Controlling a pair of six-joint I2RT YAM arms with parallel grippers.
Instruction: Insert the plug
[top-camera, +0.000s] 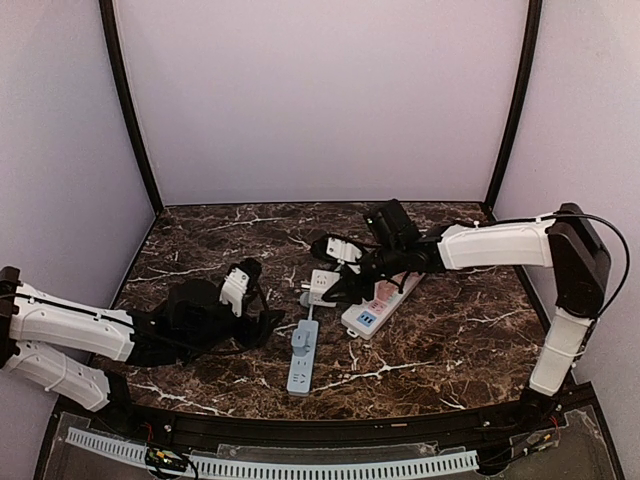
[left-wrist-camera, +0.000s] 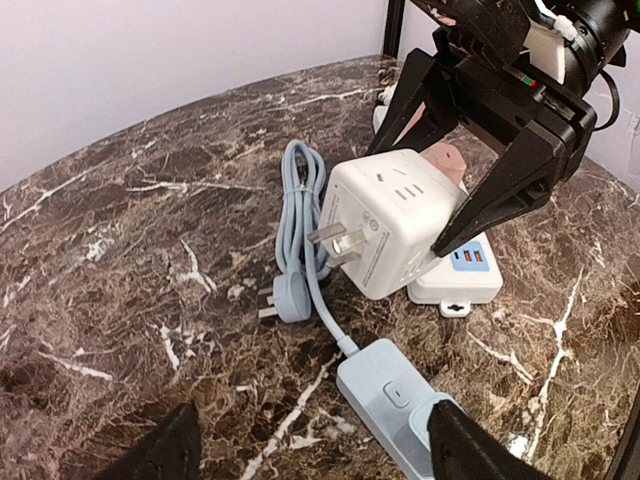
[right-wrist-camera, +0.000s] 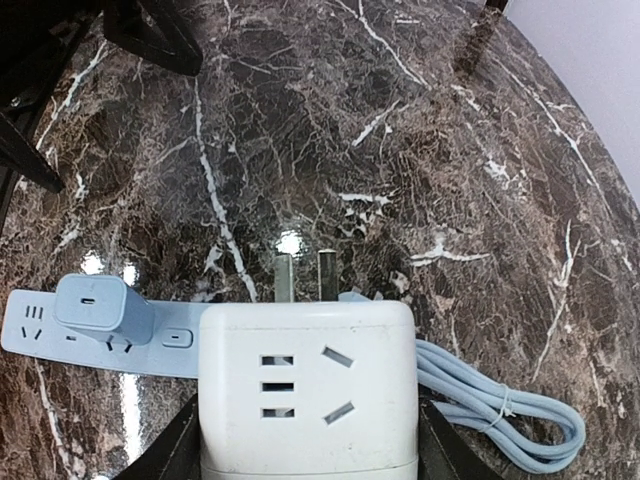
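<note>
Near the middle of the tabletop (top-camera: 470, 340), the right hand (top-camera: 328, 288) grips the white cube adapter (left-wrist-camera: 385, 225), one black finger on each side. The adapter's two flat prongs (left-wrist-camera: 340, 240) are bare and point toward the coiled blue cord (left-wrist-camera: 300, 210). Just right of the adapter lies a white power strip (top-camera: 380, 305). A blue power strip (top-camera: 303, 358) lies nearer the arms, with a blue charger (right-wrist-camera: 100, 305) plugged into it. The left hand (top-camera: 240, 285) hangs low just left of that strip, its fingers spread wide and holding nothing.
</note>
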